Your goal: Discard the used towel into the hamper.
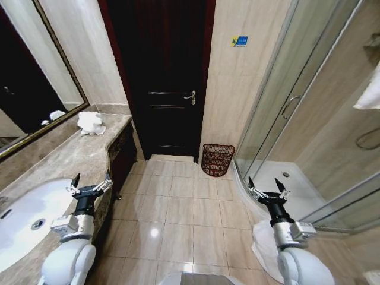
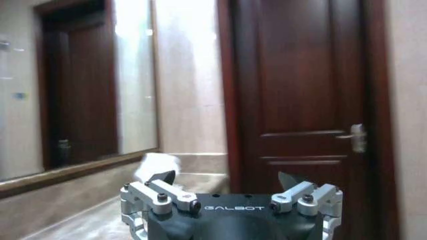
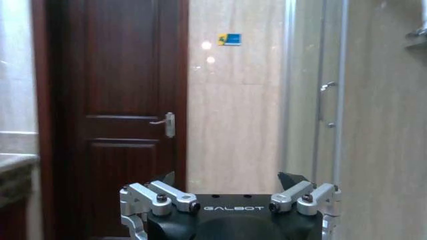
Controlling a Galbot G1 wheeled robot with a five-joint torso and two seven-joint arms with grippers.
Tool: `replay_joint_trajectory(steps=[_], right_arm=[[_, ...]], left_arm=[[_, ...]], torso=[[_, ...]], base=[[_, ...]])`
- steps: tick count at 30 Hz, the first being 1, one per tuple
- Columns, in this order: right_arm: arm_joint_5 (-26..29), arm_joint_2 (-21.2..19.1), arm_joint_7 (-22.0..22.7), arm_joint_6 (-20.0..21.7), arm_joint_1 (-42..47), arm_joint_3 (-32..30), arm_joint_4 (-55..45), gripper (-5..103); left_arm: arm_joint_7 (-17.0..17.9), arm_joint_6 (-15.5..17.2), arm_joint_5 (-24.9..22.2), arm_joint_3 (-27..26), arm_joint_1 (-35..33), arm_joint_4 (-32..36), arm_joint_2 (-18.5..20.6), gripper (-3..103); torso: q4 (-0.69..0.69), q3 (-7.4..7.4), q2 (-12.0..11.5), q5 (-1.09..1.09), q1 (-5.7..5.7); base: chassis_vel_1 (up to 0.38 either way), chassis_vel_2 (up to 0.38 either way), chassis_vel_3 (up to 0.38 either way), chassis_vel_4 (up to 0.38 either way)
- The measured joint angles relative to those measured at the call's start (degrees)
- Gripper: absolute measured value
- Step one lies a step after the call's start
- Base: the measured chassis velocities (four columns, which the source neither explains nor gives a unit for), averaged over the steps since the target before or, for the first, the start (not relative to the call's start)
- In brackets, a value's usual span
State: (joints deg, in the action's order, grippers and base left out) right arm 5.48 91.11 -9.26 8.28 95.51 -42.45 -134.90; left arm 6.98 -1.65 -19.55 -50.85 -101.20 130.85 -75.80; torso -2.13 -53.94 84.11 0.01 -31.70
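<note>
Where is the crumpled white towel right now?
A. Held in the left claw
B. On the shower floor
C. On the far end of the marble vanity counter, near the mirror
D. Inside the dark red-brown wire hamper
C: the crumpled white towel lies on the marble vanity counter beside the mirror, while the dark red-brown wire hamper stands apart by the door.

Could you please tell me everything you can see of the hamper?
The hamper is a small, round, dark red-brown basket of open wire weave with see-through sides, narrowing toward its base. It stands upright on the tiled floor against the beige wall, between the dark door and the shower enclosure. It looks empty, and neither gripper touches it.
</note>
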Motion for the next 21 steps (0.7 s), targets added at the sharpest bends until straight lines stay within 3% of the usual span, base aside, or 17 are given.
replay_joint_trajectory(steps=[1,2,4,5,12,17,21], right_arm=[[-0.12,0.4,-1.36,-0.24,0.12,0.1,0.22,100],[-0.23,0.78,-2.9,-0.89,0.35,0.18,0.52,100],[-0.34,0.96,-4.15,-1.73,0.72,0.21,0.96,100],[-0.64,1.01,-4.61,-2.77,0.98,0.24,1.73,100],[-1.64,1.02,-0.73,-6.88,0.36,-0.02,4.18,100],[0.5,1.03,-0.11,-5.29,0.68,0.5,3.2,100],[2.0,1.11,-0.14,-3.14,-0.65,1.49,2.41,100]], left_arm=[[-1.32,-1.45,-0.16,0.52,-0.89,-0.65,-0.03,100],[-2.23,-1.93,0.41,1.26,-1.03,-1.03,-0.15,100],[-3.14,-1.45,1.56,2.76,-0.27,-1.51,-0.71,100],[-3.42,-0.69,2.56,4.0,1.32,-1.89,-0.91,100],[-4.23,-2.39,5.06,4.47,4.09,-3.43,0.07,100],[-4.98,-3.6,3.5,4.82,6.02,-3.97,0.43,100],[-4.13,-2.14,2.94,6.28,7.76,-3.45,0.2,100]], torso=[[-0.03,0.0,0.0,-0.05,0.0],[-0.02,0.0,0.0,0.04,0.0],[-0.04,0.0,0.0,-0.03,0.0],[0.03,0.0,0.0,-0.02,0.0],[0.0,0.0,0.0,0.0,0.0],[0.0,0.0,0.0,-0.01,0.0],[0.0,0.0,0.0,-0.01,0.0]], base=[[0.0,0.0,0.0,0.0],[0.0,0.0,0.0,0.0],[0.0,0.0,0.0,0.0],[0.0,0.0,0.0,0.0],[0.0,0.0,0.0,0.0],[0.0,0.0,0.0,0.0],[0.0,0.0,0.0,0.0]])
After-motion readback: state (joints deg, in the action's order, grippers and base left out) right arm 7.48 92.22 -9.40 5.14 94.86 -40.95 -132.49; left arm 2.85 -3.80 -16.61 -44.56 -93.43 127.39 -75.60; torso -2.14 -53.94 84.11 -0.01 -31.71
